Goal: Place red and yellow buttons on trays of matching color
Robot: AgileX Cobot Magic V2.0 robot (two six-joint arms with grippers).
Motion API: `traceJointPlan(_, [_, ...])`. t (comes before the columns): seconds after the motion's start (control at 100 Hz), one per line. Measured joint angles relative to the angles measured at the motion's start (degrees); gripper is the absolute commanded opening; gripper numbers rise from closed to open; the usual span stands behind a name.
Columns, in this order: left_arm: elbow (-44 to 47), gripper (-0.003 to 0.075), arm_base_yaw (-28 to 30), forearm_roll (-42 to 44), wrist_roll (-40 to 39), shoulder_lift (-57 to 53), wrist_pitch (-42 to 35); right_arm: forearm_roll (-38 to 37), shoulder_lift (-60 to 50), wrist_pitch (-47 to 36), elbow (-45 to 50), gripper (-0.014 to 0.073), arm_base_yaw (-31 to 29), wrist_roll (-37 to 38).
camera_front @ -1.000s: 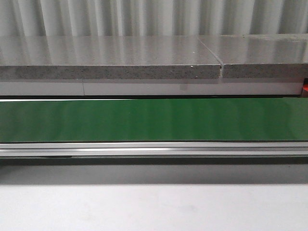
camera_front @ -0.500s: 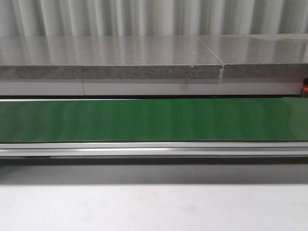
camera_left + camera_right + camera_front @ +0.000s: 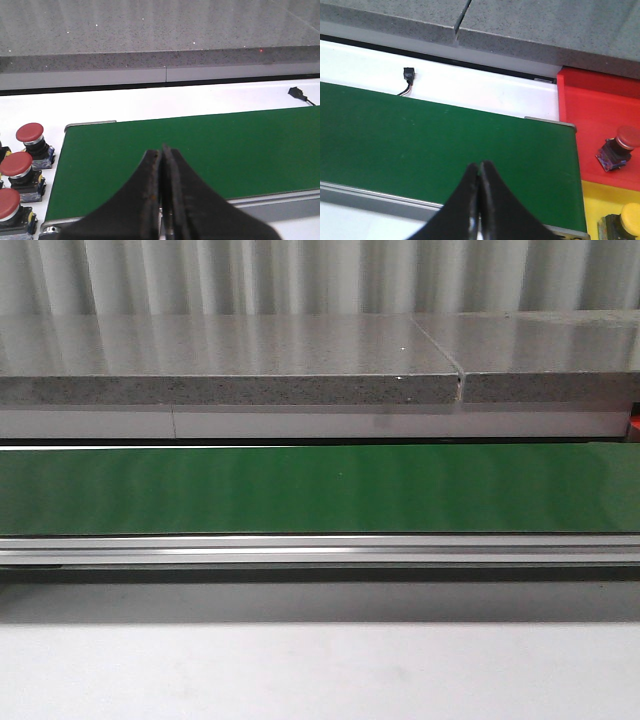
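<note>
Over the smooth green belt (image 3: 200, 150) both black tapered pincers (left (image 3: 161, 200), right (image 3: 479, 200)) sit pressed together, empty.

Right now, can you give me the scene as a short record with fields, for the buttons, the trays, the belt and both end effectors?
belt: green belt, nothing on it in any view
waiting buttons: three red buttons beside the belt end
red tray: one red button on it
yellow tray: one yellow button on it
left end effector: shut, empty, over the belt
right end effector: shut, empty, over the belt
</note>
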Motion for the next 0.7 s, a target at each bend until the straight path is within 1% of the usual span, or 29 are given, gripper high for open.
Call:
traceJointPlan(0.14, [0.0,-0.0018,0.0,0.0,0.0,0.0,0.0,0.0,0.0,0.0,0.0,-0.0067,0.0,0.0])
traceJointPlan(0.21, [0.0,0.0004,0.0,0.0,0.0,0.0,0.0,0.0,0.0,0.0,0.0,-0.0067,0.0,0.0])
traceJointPlan(0.26, [0.0,0.0055,0.0,0.0,0.0,0.0,0.0,0.0,0.0,0.0,0.0,-0.0067,0.0,0.0])
traceJointPlan(0.31, [0.0,0.0129,0.0,0.0,0.0,0.0,0.0,0.0,0.0,0.0,0.0,-0.0067,0.0,0.0])
traceJointPlan(0.36, [0.0,0.0235,0.0,0.0,0.0,0.0,0.0,0.0,0.0,0.0,0.0,-0.0067,0.0,0.0])
traceJointPlan(0.38, [0.0,0.0263,0.0,0.0,0.0,0.0,0.0,0.0,0.0,0.0,0.0,-0.0067,0.0,-0.1])
traceJointPlan(0.43, [0.0,0.0377,0.0,0.0,0.0,0.0,0.0,0.0,0.0,0.0,0.0,-0.0067,0.0,-0.1])
traceJointPlan(0.5, [0.0,0.0496,0.0,0.0,0.0,0.0,0.0,0.0,0.0,0.0,0.0,-0.0067,0.0,-0.1])
traceJointPlan(0.57, [0.0,0.0559,0.0,0.0,0.0,0.0,0.0,0.0,0.0,0.0,0.0,-0.0067,0.0,-0.1])
traceJointPlan(0.7, [0.0,0.0554,0.0,0.0,0.0,0.0,0.0,0.0,0.0,0.0,0.0,-0.0067,0.0,-0.1])
